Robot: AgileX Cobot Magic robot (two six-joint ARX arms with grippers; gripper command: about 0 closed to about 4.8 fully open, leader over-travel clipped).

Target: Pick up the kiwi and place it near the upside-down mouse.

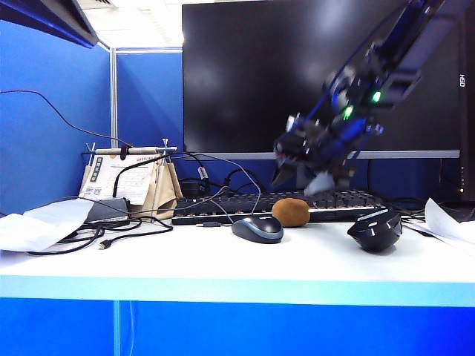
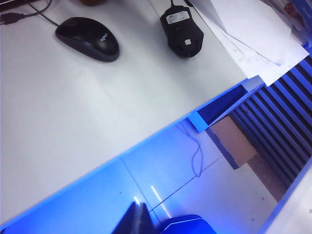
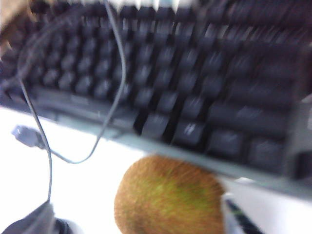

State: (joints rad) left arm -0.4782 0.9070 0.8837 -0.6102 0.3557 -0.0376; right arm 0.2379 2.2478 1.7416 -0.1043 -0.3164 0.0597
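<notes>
The brown fuzzy kiwi (image 1: 290, 212) lies on the white table against the front of the black keyboard (image 1: 274, 205). It fills the near part of the right wrist view as the kiwi (image 3: 168, 197). The black angular upside-down mouse (image 1: 375, 230) rests to its right, apart from it, and its flat face with a white label shows on the mouse (image 2: 181, 33). My right gripper (image 1: 304, 179) hangs blurred just above the keyboard and the kiwi, fingers spread, holding nothing. My left gripper (image 2: 139, 219) is over the floor off the table's front edge, fingers pressed together and empty.
A smooth dark grey mouse (image 1: 257, 228) sits just left of the kiwi, with its cable (image 3: 48, 161) trailing over the keyboard. A large monitor (image 1: 319, 74) stands behind. Loose papers (image 1: 449, 226) lie at the right edge, a paper stand (image 1: 130, 182) and cables at the left.
</notes>
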